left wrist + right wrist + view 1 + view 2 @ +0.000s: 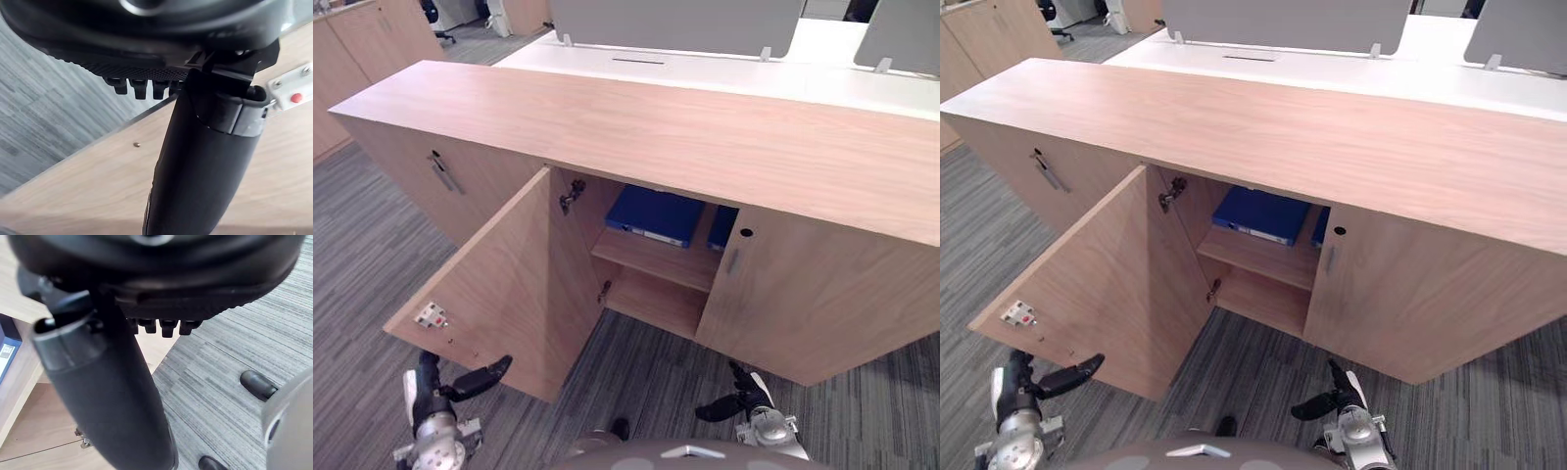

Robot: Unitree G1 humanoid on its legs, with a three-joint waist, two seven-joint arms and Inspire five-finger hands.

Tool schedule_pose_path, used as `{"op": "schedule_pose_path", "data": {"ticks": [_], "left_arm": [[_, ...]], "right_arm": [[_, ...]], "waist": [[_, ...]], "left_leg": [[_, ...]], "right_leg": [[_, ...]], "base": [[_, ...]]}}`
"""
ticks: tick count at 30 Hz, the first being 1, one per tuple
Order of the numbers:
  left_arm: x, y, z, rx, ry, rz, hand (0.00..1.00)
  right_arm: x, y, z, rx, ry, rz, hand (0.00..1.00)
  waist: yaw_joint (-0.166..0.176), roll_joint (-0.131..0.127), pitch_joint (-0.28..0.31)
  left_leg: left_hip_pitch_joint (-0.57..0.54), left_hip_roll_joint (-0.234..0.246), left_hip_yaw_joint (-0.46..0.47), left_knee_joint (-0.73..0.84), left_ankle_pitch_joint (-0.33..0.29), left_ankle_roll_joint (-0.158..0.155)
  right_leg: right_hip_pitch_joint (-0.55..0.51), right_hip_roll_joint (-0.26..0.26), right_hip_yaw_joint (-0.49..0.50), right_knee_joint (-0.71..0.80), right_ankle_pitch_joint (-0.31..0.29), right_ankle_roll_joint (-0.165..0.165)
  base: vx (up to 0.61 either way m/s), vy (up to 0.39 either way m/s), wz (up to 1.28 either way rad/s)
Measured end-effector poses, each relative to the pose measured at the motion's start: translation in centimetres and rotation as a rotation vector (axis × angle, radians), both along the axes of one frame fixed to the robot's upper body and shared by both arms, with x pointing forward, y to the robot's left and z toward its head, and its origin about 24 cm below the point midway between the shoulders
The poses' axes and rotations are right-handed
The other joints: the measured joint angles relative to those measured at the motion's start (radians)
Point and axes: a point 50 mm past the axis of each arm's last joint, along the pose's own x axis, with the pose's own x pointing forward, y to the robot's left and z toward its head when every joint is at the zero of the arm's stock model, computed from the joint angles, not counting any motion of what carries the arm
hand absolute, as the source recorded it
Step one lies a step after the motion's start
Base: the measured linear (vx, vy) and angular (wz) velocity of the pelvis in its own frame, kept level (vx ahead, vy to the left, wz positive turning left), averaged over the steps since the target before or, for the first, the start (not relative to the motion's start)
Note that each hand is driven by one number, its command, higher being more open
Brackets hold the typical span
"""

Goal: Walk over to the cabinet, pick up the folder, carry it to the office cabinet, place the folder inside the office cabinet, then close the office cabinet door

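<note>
Item: one long low wooden cabinet [705,137] on grey striped carpet [362,255], with four door fronts in view. The two left closed doors each carry one metal handle [442,173]. The middle open door [509,284] swings toward the near left, with two hinges [572,196] on its frame side and one white catch plate [432,315] with a red button on its inner face. The right closed door [803,294] has one round hole [745,233]. Contents: one shelf board [656,259] making two compartments. One blue folder [656,215] lies flat on the shelf, its white spine label [7,355] too small to read. A second blue item [722,227] lies to its right, partly hidden behind the right closed door. The left hand [460,385] is at the near left by the open door's lower edge, fingers loosely spread and holding nothing; contact with the door cannot be told. The right hand [739,399] is low at the near right over the carpet, likewise spread and holding nothing. Far side: one white desk [842,69] with two grey screens [675,24].
</note>
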Motion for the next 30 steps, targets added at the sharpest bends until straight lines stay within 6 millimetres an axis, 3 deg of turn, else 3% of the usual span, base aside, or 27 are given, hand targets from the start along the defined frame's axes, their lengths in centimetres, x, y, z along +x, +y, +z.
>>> {"op": "schedule_pose_path", "data": {"ticks": [4, 8, 10, 11, 14, 16, 20, 23, 27, 30], "left_arm": [[-0.9, -3.2, -1.7, -0.066, 0.105, -0.114, 1.0], [-1.3, -6.9, -3.5, -0.177, 0.197, -0.277, 1.0], [-0.8, -10.0, -3.9, -0.247, 0.22, -0.46, 1.0], [-0.8, -10.4, -4.0, -0.255, 0.221, -0.476, 1.0], [1.3, -13.1, -3.7, -0.295, 0.171, -0.598, 1.0], [4.0, -14.4, -2.8, -0.283, 0.092, -0.671, 1.0], [8.1, -14.9, -1.2, -0.208, -0.023, -0.716, 1.0], [9.9, -14.4, -1.0, -0.172, -0.044, -0.694, 1.0], [10.7, -12.4, -1.6, -0.123, -0.018, -0.595, 1.0], [11.0, -10.9, -2.0, -0.091, 0.002, -0.519, 1.0]], "right_arm": [[-0.8, 0.0, -0.3, 0.009, 0.024, -0.032, 1.0], [-0.9, 0.5, -0.5, 0.017, 0.032, -0.039, 1.0], [-0.8, 1.0, -0.6, 0.026, 0.03, -0.043, 1.0], [-0.8, 1.1, -0.6, 0.027, 0.03, -0.043, 1.0], [-0.7, 1.6, -0.6, 0.038, 0.026, -0.048, 1.0], [-0.5, 1.9, -0.6, 0.045, 0.023, -0.044, 1.0], [-0.5, 2.0, -0.6, 0.045, 0.02, -0.044, 1.0], [-0.3, 1.9, -0.5, 0.042, 0.011, -0.057, 1.0], [-0.4, 1.8, -0.6, 0.042, 0.017, -0.071, 1.0], [-0.4, 1.5, -0.7, 0.038, 0.022, -0.075, 1.0]], "waist": [[-0.006, -0.004, 0.003], [-0.035, -0.01, 0.004], [-0.063, -0.022, 0.0], [-0.065, -0.024, 0.0], [-0.084, -0.041, -0.004], [-0.107, -0.054, -0.011], [-0.123, -0.057, -0.015], [-0.151, -0.047, -0.022], [-0.158, -0.048, -0.025], [-0.159, -0.034, -0.028]], "left_leg": [[0.002, -0.016, 0.006, -0.02, 0.0, -0.001], [0.003, -0.024, 0.02, -0.027, 0.0, -0.001], [0.013, -0.028, 0.034, -0.028, 0.0, 0.0], [0.014, -0.028, 0.036, -0.028, 0.0, 0.0], [0.017, -0.025, 0.064, -0.027, 0.0, 0.0], [0.018, -0.017, 0.084, -0.027, 0.0, 0.0], [0.034, -0.002, 0.132, -0.024, 0.0, 0.0], [0.047, 0.006, 0.137, -0.026, -0.003, 0.003], [0.083, 0.024, 0.157, -0.023, -0.029, -0.006], [0.086, 0.052, 0.173, -0.011, -0.047, -0.019]], "right_leg": [[-0.016, -0.008, 0.044, -0.001, -0.001, 0.002], [-0.01, -0.005, 0.076, -0.039, -0.001, 0.002], [-0.01, -0.006, 0.103, -0.052, -0.001, 0.002], [-0.01, -0.005, 0.106, -0.054, -0.001, 0.002], [-0.011, 0.003, 0.134, -0.083, -0.001, 0.001], [-0.009, 0.015, 0.157, -0.108, 0.002, -0.002], [0.0, 0.032, 0.183, -0.135, 0.02, -0.029], [0.013, 0.045, 0.184, -0.147, 0.026, -0.037], [0.025, 0.064, 0.206, -0.147, 0.095, -0.033], [0.025, 0.091, 0.214, -0.143, 0.102, -0.045]], "base": [[-0.08, 0.031, 0.0], [-0.06, 0.023, -0.13], [-0.06, 0.033, -0.34], [-0.06, 0.039, -0.49], [-0.04, 0.017, -0.38], [-0.02, -0.002, -0.4], [0.02, -0.002, -0.44], [0.07, -0.013, -0.14], [0.09, -0.033, -0.08], [0.13, -0.065, -0.21]]}}
